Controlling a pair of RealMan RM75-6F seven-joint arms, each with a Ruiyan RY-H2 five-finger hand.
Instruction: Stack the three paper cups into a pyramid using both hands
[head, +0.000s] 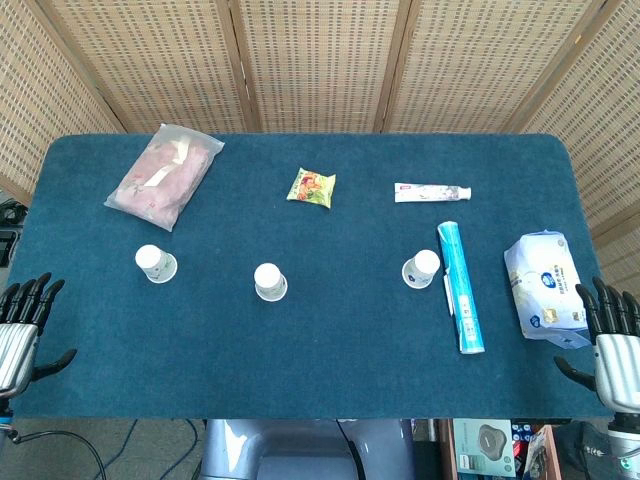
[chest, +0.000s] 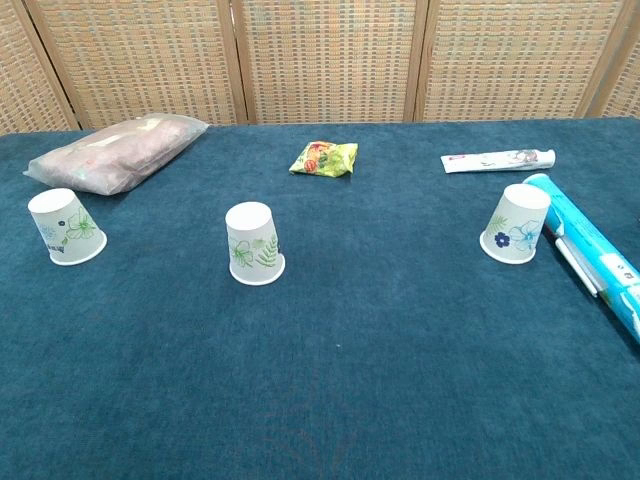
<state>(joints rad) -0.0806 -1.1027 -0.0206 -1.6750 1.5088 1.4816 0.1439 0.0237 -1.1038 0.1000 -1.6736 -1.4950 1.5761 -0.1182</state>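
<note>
Both hands sit empty, fingers spread, at the desk's near corners: left hand (head: 22, 325) closest to the left cup (head: 156, 264) and middle cup (head: 269, 282), right hand (head: 612, 345) nearer the right cup (head: 421, 269). All upside down, well apart.

On the bench (head: 300, 380) you see a pink bag (head: 163, 175), snack packet (head: 311, 187), toothpaste tube (head: 432, 192), blue tube (head: 461, 287) and wipes pack (head: 545, 284).

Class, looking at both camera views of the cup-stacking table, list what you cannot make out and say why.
- Left hand and right hand: head view cuts them at the frame edges; chest view misses them.
- Wipes pack: outside the chest view; label too small to read.
- Blue tube: chest view crops its near end.
- Toothpaste: print too small.
</note>
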